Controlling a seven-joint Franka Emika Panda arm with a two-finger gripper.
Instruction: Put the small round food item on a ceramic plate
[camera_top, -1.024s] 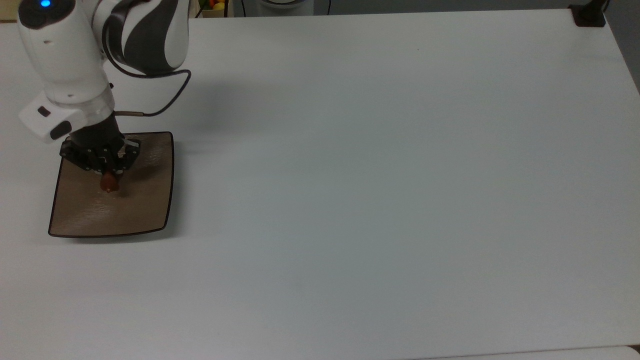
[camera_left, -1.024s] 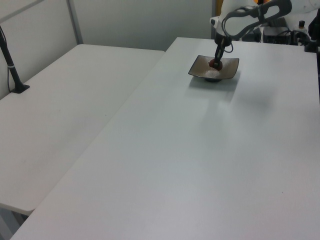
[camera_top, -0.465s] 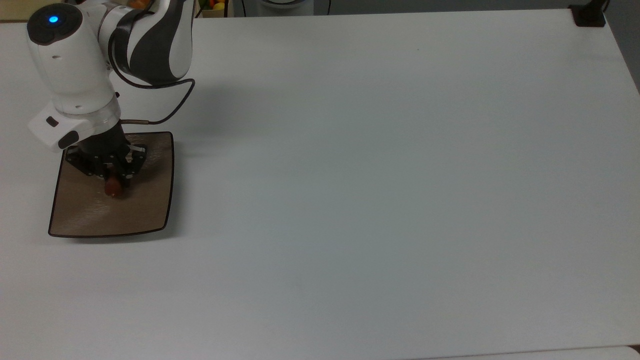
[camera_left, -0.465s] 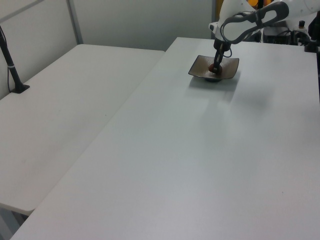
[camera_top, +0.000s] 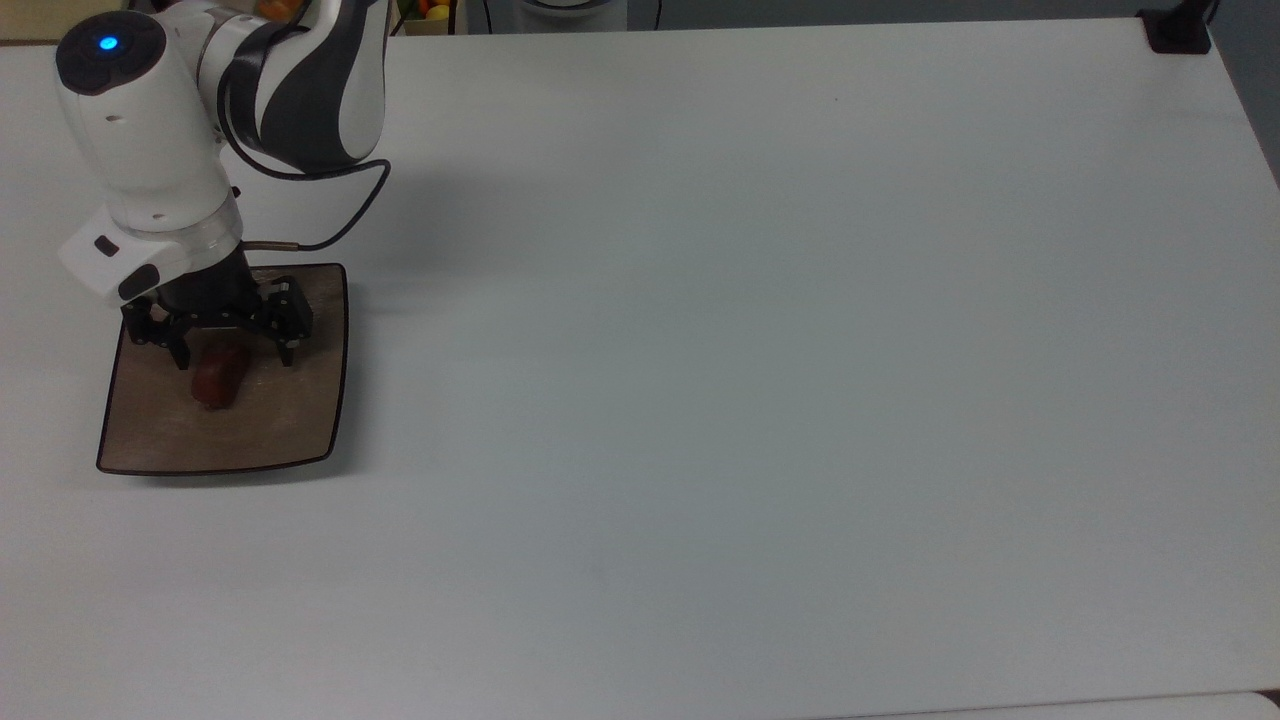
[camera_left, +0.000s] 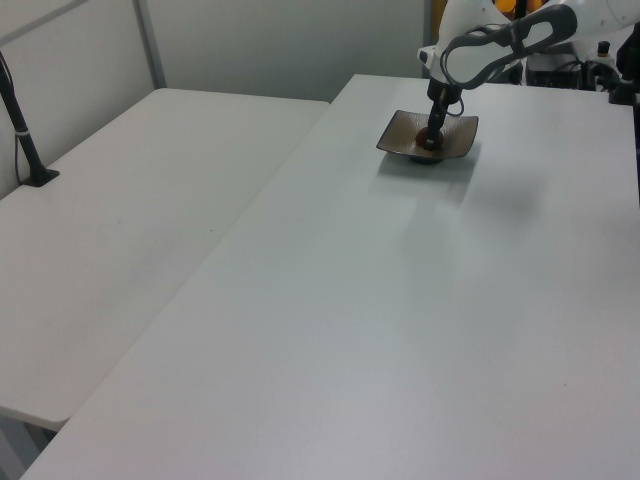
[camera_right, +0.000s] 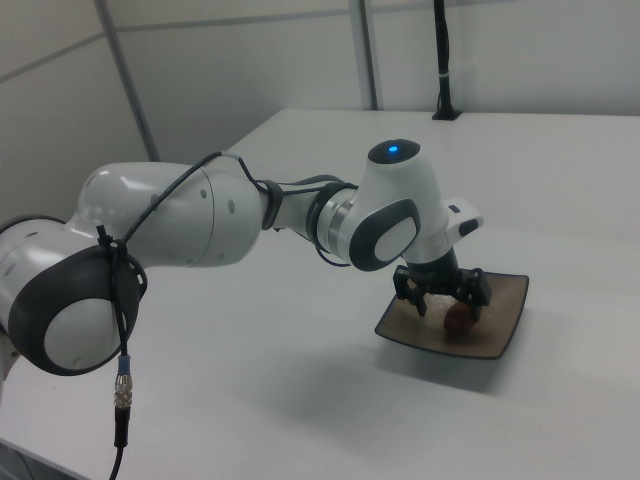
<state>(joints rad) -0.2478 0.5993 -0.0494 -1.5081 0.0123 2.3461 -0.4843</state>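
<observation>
Glossy tan-brown ceramic lies right under my gripper (camera_top: 232, 355): the ceramic plate (camera_top: 290, 430), square, with a thin dark rim and upturned corners, sits on the white table (camera_top: 760, 360). My fingers (camera_top: 290, 345) are spread apart and hold nothing. The small round food item (camera_top: 220, 377), a dark reddish-brown lump, rests on the plate's surface in the gap between my fingertips, just below them, with one finger on either side of it. In the top view it sits nearer the plate's far half than its near edge, and I can see open plate surface all around it.

In the right view my gripper (camera_right: 446, 302) points straight down over the plate (camera_right: 500, 335), and the lump (camera_right: 459, 320) lies beneath it; I cannot tell from there whether a fingertip touches it. In the left view my gripper (camera_left: 433, 134) stands over the plate (camera_left: 460, 140) near the table's far end. A black cable (camera_top: 345, 205) loops from my wrist out over the table beside the plate's far corner. My white arm (camera_right: 200, 215) reaches in from behind me.
</observation>
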